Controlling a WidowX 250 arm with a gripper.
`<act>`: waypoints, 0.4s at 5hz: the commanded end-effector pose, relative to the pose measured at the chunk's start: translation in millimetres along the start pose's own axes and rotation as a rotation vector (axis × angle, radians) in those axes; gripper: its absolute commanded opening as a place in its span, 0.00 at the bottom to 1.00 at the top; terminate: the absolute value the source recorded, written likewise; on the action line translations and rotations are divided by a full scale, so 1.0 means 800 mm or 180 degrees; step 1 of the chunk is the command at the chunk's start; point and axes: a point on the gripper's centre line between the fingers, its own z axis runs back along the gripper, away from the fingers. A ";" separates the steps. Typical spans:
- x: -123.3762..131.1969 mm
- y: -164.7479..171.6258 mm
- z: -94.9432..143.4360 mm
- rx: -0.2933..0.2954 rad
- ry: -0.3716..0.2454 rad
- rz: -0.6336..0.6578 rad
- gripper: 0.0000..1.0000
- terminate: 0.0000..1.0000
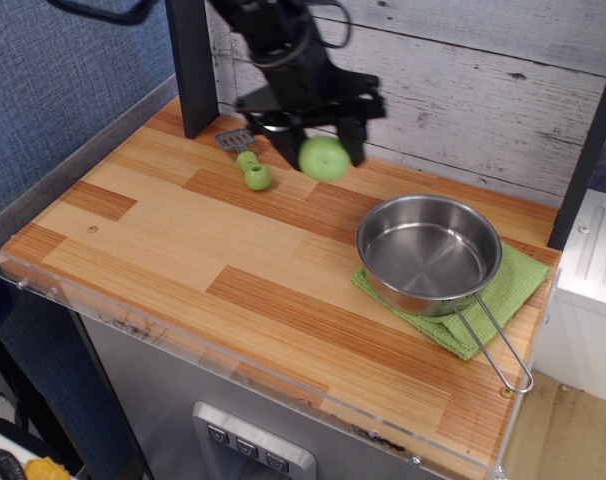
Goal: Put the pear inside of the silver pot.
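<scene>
The light-green pear (324, 158) hangs in the air, held in my black gripper (321, 140), which is shut on it from above. It is above the wooden counter, to the upper left of the silver pot (429, 253). The pot is a shiny round shallow pan, empty, with a long wire loop handle (493, 346) pointing to the front right. It stands on a green cloth (483, 300).
A small spatula with a green knobbly handle (251, 167) lies at the back of the wooden counter (183, 250). A dark post (190, 60) stands at the back left and a plank wall runs behind. A clear rim edges the counter's front.
</scene>
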 end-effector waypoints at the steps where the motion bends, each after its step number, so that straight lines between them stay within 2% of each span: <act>1: -0.040 -0.043 0.022 -0.0185 -0.0046 -0.0391 0.00 0.00; 2: -0.054 -0.053 0.017 -0.0192 0.0035 -0.0587 0.00 0.00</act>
